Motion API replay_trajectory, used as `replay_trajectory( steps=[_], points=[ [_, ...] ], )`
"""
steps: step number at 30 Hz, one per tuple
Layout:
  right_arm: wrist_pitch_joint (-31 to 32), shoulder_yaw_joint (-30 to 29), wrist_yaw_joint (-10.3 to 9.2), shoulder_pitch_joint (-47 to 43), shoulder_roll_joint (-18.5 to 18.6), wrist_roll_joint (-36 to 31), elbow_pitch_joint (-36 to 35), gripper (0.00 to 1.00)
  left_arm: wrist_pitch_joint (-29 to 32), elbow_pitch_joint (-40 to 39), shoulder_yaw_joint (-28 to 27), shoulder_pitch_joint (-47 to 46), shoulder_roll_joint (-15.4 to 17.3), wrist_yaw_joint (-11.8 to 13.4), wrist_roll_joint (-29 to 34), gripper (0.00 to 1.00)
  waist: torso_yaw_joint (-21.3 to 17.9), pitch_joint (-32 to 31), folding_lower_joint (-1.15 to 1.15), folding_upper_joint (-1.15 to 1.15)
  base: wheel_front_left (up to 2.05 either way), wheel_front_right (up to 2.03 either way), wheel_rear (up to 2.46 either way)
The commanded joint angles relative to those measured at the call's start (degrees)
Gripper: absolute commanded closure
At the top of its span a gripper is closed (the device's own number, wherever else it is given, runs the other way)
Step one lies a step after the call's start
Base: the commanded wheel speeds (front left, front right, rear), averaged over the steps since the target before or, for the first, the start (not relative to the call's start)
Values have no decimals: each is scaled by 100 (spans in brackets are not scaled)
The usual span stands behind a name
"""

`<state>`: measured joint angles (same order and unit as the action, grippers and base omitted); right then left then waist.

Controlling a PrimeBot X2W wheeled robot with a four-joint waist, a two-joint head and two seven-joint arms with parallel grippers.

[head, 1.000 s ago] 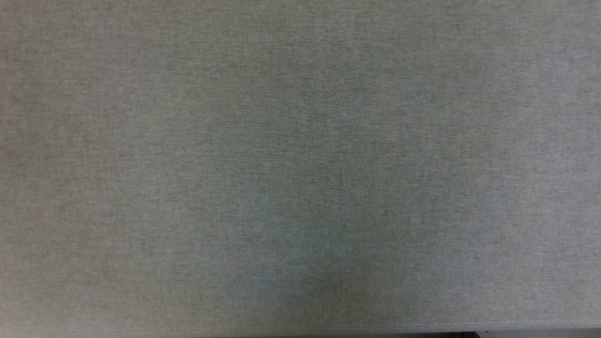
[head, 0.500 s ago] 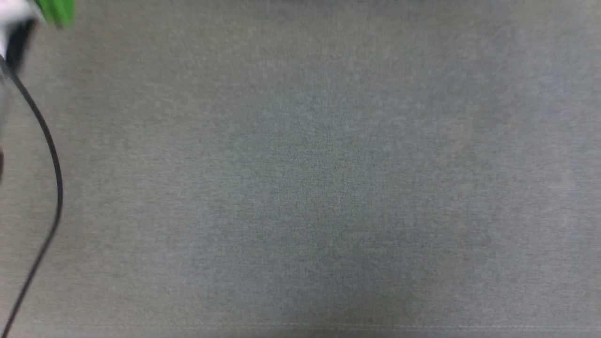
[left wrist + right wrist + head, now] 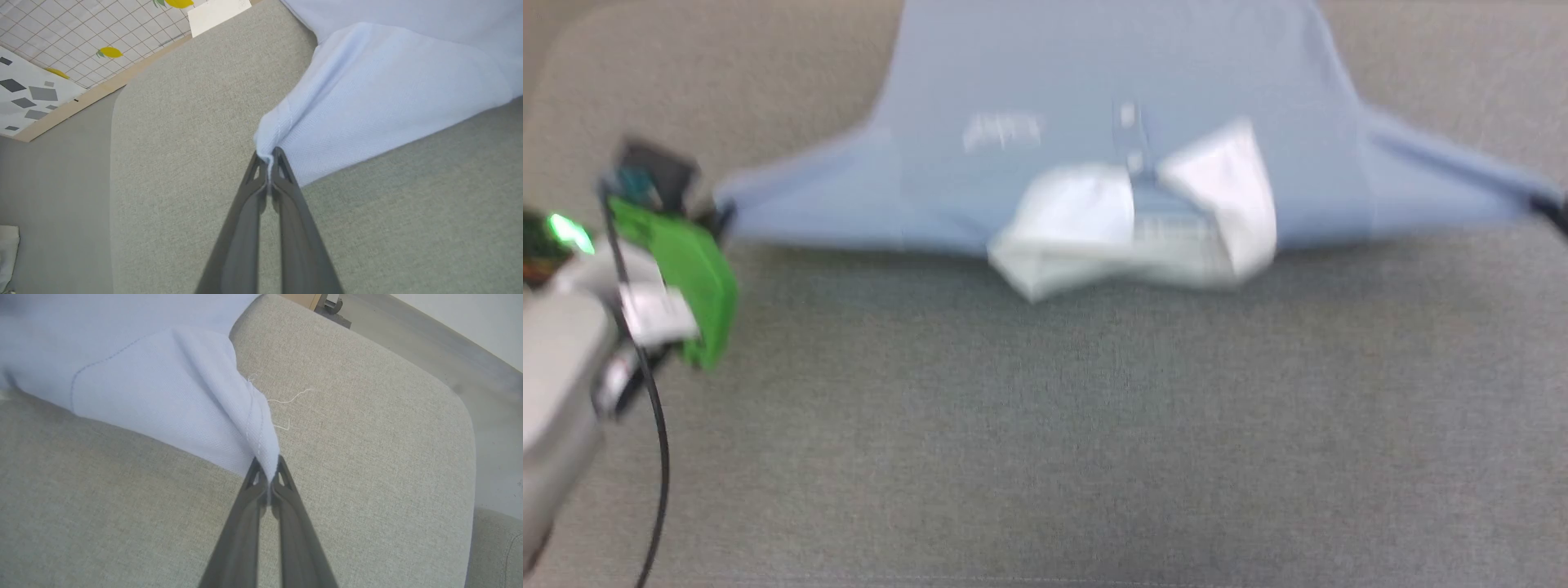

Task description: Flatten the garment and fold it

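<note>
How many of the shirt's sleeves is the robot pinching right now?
2. On the shirt, one sleeve is shut in the left jaws, the other sleeve in the right jaws.

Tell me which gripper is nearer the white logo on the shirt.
Left. The left gripper pinches the sleeve on the logo's side of the shirt; the right gripper pinches the opposite sleeve, past the collar.

The garment point(image 3: 388, 81) is fine matt knit cloth; the padded top point(image 3: 171, 163) coarse woven fabric; the left claw point(image 3: 269, 157) matt plastic
</note>
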<state>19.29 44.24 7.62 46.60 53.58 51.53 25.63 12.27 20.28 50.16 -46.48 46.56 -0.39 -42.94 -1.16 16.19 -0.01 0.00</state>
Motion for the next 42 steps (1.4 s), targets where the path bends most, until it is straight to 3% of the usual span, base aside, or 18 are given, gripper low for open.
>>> replay_trajectory(
  steps=[1, 13, 17, 30, 31, 32, 36, 42],
  points=[
    [115, 28, -13, -263, 168, 55, -64, 100, 87, -109, 53, 296, 174, 114, -112, 100, 57, -514, 1, 0, 0, 0, 0],
    [955, -313, -13, -2036, 971, 429, -921, 100, 413, -1331, 430, 1883, 954, 489, -575, 100, 90, -1113, 1, 0, 0, 0, 0],
    [1145, -563, -13, -2623, 1095, 466, -1118, 100, 503, -1716, 566, 2273, 1045, 646, -699, 100, 107, -1107, 1, 0, 0, 0, 0],
    [1322, -1774, -13, -3855, 270, -157, -1335, 100, 471, -2053, 811, 2642, 406, 1059, -764, 100, 242, -758, 1, 0, 0, 0, 0],
    [1330, -1918, -13, -3873, 193, -244, -1382, 73, 461, -2069, 795, 2625, 365, 1080, -776, 100, 270, -731, 1, 0, 0, 0, 0],
    [1352, -2032, -13, -3891, 139, -294, -1429, 0, 451, -2097, 774, 2613, 340, 1095, -796, 100, 296, -701, 1, 0, 0, 0, 0],
    [1718, -2577, -13, -3876, -66, -183, -1806, 0, 341, -2390, 624, 2556, 348, 1084, -918, 100, 434, -512, 1, 0, 0, 0, 0],
    [2539, -3723, -13, -3145, -243, -282, -2510, 0, 594, -3455, 527, 2412, 702, 1238, -863, 100, 934, 183, 1, 0, 0, 0, 0]
  ],
)
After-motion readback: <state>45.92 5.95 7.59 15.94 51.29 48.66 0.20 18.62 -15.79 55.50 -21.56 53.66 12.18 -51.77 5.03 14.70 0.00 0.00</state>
